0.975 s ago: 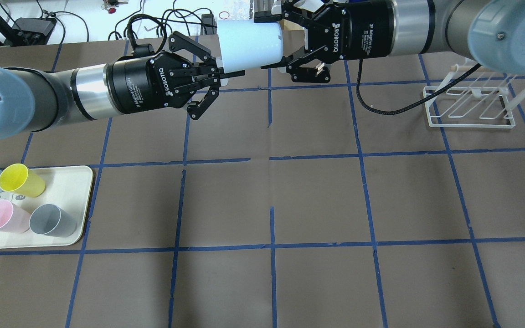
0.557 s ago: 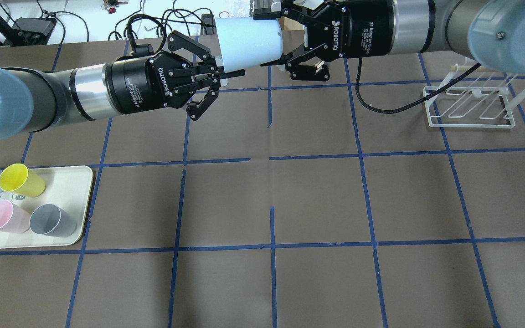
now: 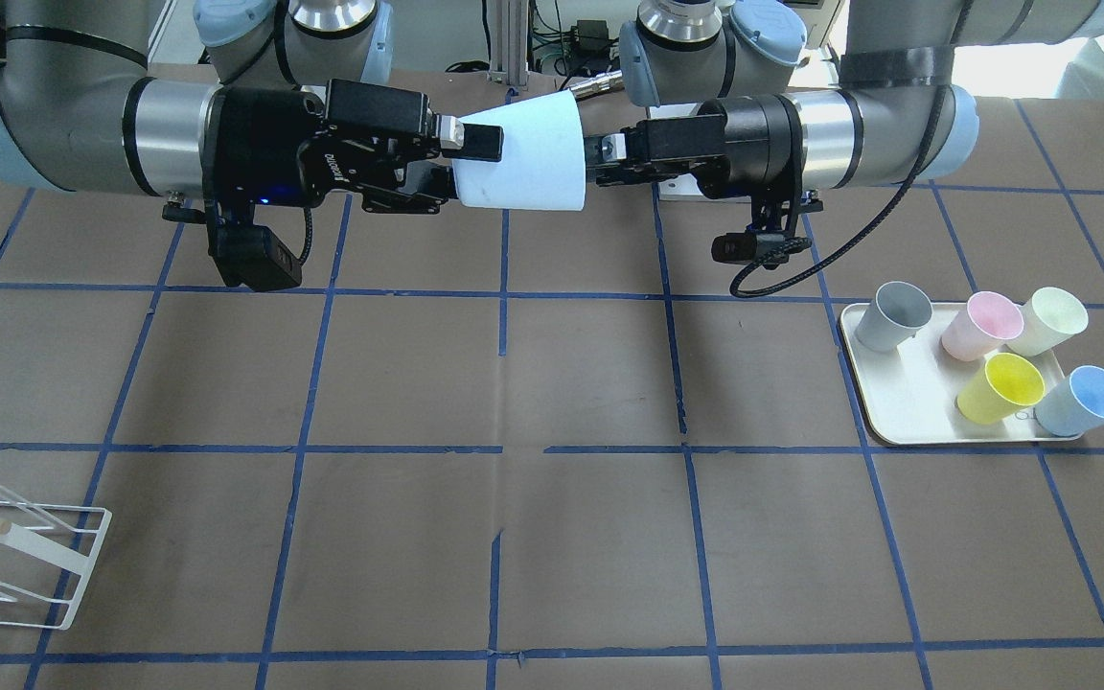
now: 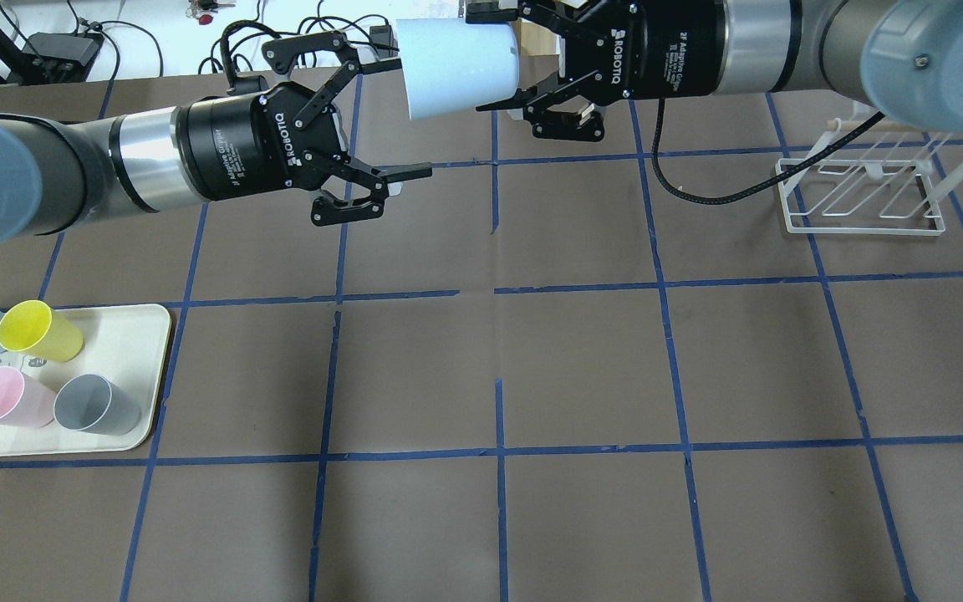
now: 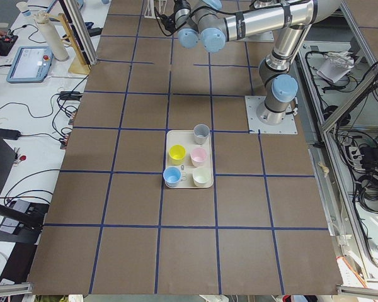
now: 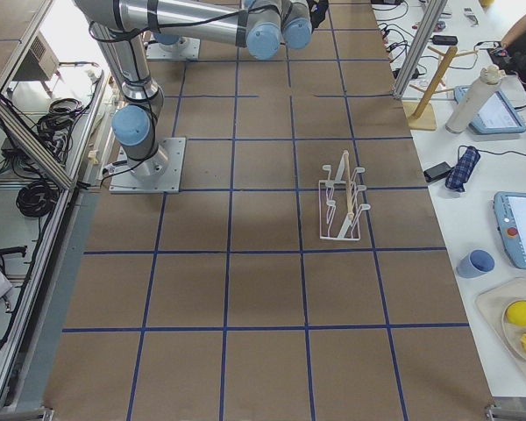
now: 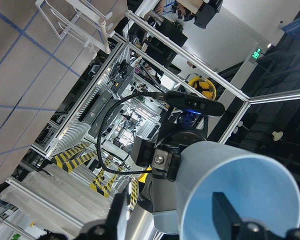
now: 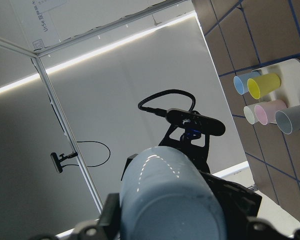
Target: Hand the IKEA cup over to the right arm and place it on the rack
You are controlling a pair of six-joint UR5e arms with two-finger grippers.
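Above blue-taped brown table (image 4: pixel 582 359), right fingers (image 4: pixel 502 103) clasping IKEA cup (image 4: pixel 456 63), left fingers (image 4: pixel 406 174) spread, one still inside the cup's mouth.

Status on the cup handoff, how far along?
Done: handover, it seems; the left gripper's jaws stand wide open. In hand: the right gripper clamps the IKEA cup in mid-air. Left: carry it to the rack, which holds no cup.

The pale sky-blue IKEA cup (image 4: pixel 456 71) lies on its side in the air above the far part of the bench (image 4: pixel 582 368). Its narrow base is clamped in the right tool (image 4: pixel 475 60) of the right arm (image 4: pixel 782 42), its wide mouth pointing away from that tool. The white wire rack (image 4: pixel 862 201) stands well apart.
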